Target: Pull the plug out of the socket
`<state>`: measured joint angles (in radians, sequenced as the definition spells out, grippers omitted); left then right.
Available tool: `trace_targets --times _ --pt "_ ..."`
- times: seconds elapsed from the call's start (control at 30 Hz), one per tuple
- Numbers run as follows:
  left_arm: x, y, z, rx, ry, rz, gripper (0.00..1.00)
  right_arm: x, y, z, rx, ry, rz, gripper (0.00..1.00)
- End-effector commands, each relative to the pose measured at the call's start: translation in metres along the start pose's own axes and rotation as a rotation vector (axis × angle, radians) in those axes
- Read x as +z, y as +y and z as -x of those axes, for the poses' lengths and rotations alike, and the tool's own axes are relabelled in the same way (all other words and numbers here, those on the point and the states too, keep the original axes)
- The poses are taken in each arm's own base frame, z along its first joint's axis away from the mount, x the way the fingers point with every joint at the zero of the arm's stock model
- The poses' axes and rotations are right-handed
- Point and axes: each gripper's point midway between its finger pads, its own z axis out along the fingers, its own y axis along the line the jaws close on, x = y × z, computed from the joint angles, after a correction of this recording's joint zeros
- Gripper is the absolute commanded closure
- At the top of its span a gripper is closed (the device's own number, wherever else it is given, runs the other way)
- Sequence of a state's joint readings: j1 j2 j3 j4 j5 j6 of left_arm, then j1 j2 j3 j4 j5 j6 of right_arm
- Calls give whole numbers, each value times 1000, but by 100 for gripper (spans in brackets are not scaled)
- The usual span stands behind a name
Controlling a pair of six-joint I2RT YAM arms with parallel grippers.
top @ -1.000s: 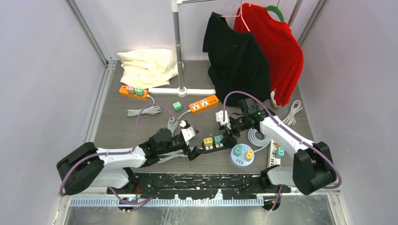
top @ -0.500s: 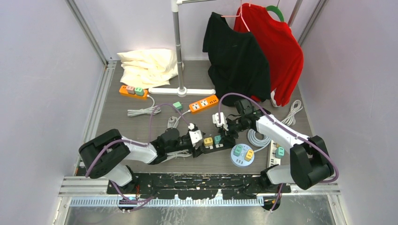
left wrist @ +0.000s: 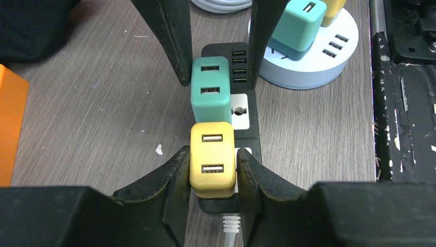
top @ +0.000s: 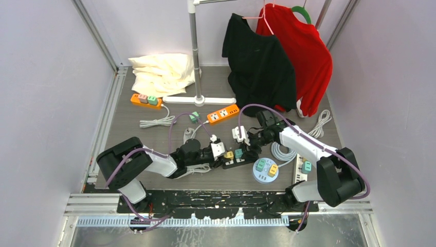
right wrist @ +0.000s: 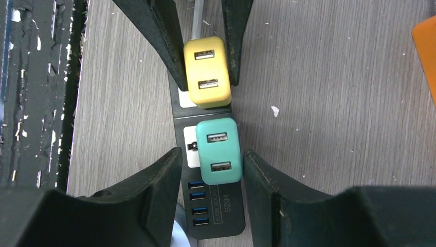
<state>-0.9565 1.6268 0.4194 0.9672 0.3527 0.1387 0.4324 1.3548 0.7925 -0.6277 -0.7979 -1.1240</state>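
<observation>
- The grey table [top: 128, 128] holds it all. In your top view the two arms meet a bit past its middle, toward 5 o'clock.
- A black shirt [top: 259, 62] and a red shirt [top: 308, 56] hang at 12 to 1 o'clock.
- A pile of white cloth [top: 159, 72] lies at 11 o'clock.
- The black power strip [left wrist: 248, 138] lies flat on the table between the two grippers.
- A round white socket block [left wrist: 319, 56] sits at 2 o'clock in your left wrist view, just beside the far end of the strip.
- An orange strip [top: 223, 113] lies at 12 o'clock from the black one, a little apart.
- Your left gripper [left wrist: 212, 170] squeezes the yellow plug [left wrist: 212, 154]. One finger touches each side.
- The yellow plug stands in the black strip, at the end where the white cord comes out.
- The teal plug [left wrist: 210, 90] stands right next to it, at 12 o'clock in the left wrist view.
- Your right gripper [right wrist: 212, 164] is set narrow around the teal plug and the strip. One finger is at the strip's edge and the other is just beside the plug. You cannot tell if it is pressing them.
</observation>
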Motion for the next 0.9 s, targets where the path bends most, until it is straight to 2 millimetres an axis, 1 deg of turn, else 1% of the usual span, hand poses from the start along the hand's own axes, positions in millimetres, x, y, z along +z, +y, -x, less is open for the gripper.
trace_targets --times 0.0,0.13,0.17,0.3,0.43,0.47,0.57,0.7,0.77,0.87 --pt "6 4 32 38 -100 -11 63 1 -4 13 -44 -30 3 48" --pt "8 3 28 33 -93 -18 63 3 -3 14 -43 -31 3 50" --pt "10 3 27 31 -89 -21 65 3 -3 13 -43 -29 3 51" --pt "13 2 23 31 -74 -30 81 5 -2 12 -45 -25 7 55" --pt "16 1 18 32 -60 -43 98 9 0 12 -47 -17 20 70" --pt "17 1 16 30 -54 -46 100 9 0 12 -48 -17 22 74" --pt "17 1 12 23 -45 -54 100 7 -7 16 -26 -21 -3 82" --pt "15 9 4 -11 -56 -37 100 -4 -16 15 -3 -14 -47 86" --pt "14 12 4 -34 -71 -40 100 -9 -15 9 -2 0 -50 89" --pt "14 15 2 -50 -60 -39 100 -13 -4 -5 -45 46 4 93"
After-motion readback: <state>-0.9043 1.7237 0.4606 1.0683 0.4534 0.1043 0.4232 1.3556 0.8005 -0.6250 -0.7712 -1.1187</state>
